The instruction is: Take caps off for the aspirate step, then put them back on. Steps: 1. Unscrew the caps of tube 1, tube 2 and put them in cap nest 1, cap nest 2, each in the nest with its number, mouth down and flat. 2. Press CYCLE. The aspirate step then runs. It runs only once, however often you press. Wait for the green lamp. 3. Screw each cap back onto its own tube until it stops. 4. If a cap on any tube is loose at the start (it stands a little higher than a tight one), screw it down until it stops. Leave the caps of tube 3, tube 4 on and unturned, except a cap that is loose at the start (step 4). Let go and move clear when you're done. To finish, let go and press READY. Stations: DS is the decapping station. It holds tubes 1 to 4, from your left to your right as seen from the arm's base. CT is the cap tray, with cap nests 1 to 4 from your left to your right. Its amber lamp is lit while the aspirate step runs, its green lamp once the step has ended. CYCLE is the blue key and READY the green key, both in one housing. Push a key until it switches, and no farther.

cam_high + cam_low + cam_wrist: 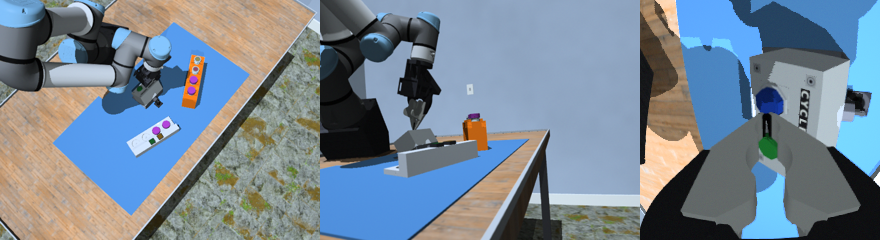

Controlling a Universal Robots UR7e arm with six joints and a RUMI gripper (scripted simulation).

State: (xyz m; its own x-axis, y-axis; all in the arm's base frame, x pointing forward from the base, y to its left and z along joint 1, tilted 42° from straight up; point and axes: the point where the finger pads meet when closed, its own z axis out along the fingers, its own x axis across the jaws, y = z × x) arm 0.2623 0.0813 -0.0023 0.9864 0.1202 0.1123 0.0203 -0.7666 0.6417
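Step 2 in hand, I'd say: CYCLE press. Gripper point(149, 84) point(414, 129) point(766, 115) is pressed together, nothing pinched, tips over the housing point(152, 95) point(422, 134) point(834, 95), right by the blue key point(770, 100). Next: line up, push until it switches, no farther, then wait for green. Risk: brushing the green key point(139, 88) point(768, 148).

Counts: 1 housing, 2 keys; 1 orange decapping station point(188, 102) point(477, 135), apart from gripper, 4 tubes: 2 uncapped, 2 capped; 1 cap tray point(136, 151) point(441, 160), also apart from gripper, 4 nests, caps in 1 and 2; 2 lamps, both look unlit.
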